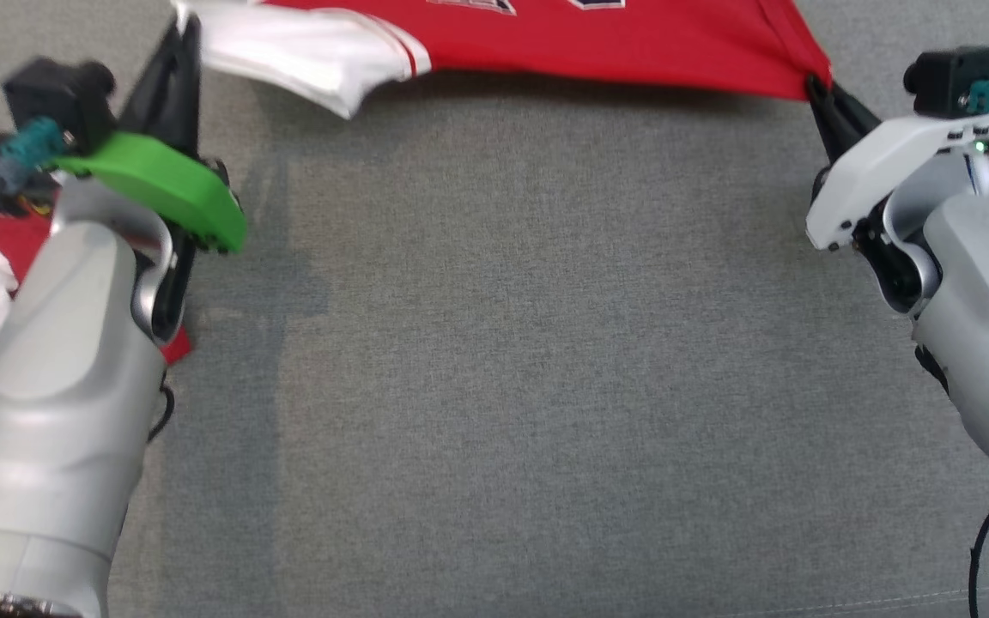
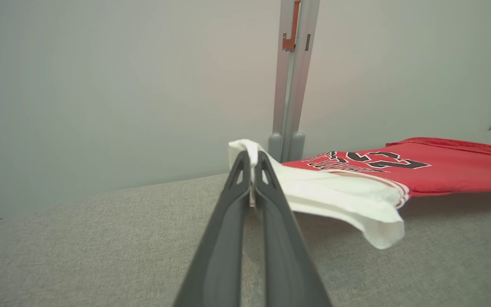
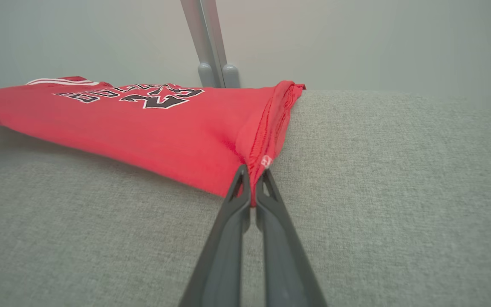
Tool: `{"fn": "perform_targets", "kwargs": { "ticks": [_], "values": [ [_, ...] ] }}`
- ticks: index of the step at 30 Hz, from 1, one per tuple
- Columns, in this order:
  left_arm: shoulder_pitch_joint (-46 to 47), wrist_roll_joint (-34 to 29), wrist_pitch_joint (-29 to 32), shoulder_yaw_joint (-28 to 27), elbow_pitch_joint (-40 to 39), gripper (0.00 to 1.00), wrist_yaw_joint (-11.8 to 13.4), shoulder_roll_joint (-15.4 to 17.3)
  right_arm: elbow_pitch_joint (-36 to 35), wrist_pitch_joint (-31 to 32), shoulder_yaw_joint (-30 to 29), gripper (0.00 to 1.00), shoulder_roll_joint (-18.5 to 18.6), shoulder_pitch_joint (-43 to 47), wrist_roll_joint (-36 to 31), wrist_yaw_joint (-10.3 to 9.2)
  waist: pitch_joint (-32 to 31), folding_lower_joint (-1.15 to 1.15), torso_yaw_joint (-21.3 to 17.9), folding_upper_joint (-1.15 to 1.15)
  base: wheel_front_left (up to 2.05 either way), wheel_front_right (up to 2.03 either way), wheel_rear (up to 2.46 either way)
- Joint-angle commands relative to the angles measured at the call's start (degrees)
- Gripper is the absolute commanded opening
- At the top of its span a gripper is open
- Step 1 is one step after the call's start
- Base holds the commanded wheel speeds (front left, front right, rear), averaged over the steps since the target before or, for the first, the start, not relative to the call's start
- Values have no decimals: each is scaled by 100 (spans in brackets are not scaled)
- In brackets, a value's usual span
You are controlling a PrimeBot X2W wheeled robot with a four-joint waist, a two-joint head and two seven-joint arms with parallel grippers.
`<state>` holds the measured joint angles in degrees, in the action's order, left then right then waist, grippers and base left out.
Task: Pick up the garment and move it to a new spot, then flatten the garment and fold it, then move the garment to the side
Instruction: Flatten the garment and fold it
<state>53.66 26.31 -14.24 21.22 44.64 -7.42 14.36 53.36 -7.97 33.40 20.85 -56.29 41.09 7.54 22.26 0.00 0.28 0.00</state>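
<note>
The left end effector (image 2: 252, 166) is closed tight on the garment's (image 1: 589, 43) white edge, the right end effector (image 3: 252, 189) on its red corner; pulling apart could slip either shallow pinch.

The red garment (image 3: 151, 128) has a big black number (image 3: 156, 101) with white edges, seen at a slant. It reads 23. By it is a black word (image 3: 79, 96) that looks like BULLS, but I cannot be sure. A tiny white tag (image 3: 266, 161) at the hem is too small to read.
</note>
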Motion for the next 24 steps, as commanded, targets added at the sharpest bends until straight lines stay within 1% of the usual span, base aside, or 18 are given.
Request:
{"fn": "perform_targets", "kwargs": {
  "ticks": [1,2,3,7,10,13,16,17,21,24],
  "values": [
    [-302,112,66,204,-119,0,2,158,-50,18,100,0,129,195,133,-9,-617,0,114,0,0,0,0],
    [-653,283,163,566,-377,0,3,328,-124,20,283,0,253,370,316,-9,-802,0,136,0,0,0,0],
    [-847,448,232,702,-533,0,2,414,-178,37,393,0,319,463,398,-9,-888,0,154,0,0,0,0],
    [-1484,887,490,1108,-1071,0,4,817,-337,137,851,0,592,741,595,-9,-1182,0,194,0,0,0,0],
    [-1898,1180,641,1299,-1423,0,4,1130,-459,247,1162,0,783,929,753,-9,-1373,0,199,0,0,0,0],
    [-2363,1540,790,1521,-1900,0,4,1447,-642,494,1521,0,1008,1171,1045,-9,-1583,0,192,0,0,0,0],
    [-2669,1805,960,1733,-2348,0,4,1725,-814,740,1751,0,1204,1348,1332,-9,-1735,0,191,0,0,0,0],
    [-2807,1911,1059,1850,-2568,0,4,1877,-894,860,1858,0,1312,1431,1441,-9,-1799,0,190,0,0,0,0],
    [-3110,2189,1298,2164,-3237,0,4,2291,-1235,1245,2196,0,1605,1642,1789,-9,-1952,0,175,0,0,0,0],
    [-3324,2360,1522,2475,-3835,0,4,2712,-1533,1574,2455,0,1872,1802,2092,-9,-2082,0,139,0,0,0,0]
  ]
}}
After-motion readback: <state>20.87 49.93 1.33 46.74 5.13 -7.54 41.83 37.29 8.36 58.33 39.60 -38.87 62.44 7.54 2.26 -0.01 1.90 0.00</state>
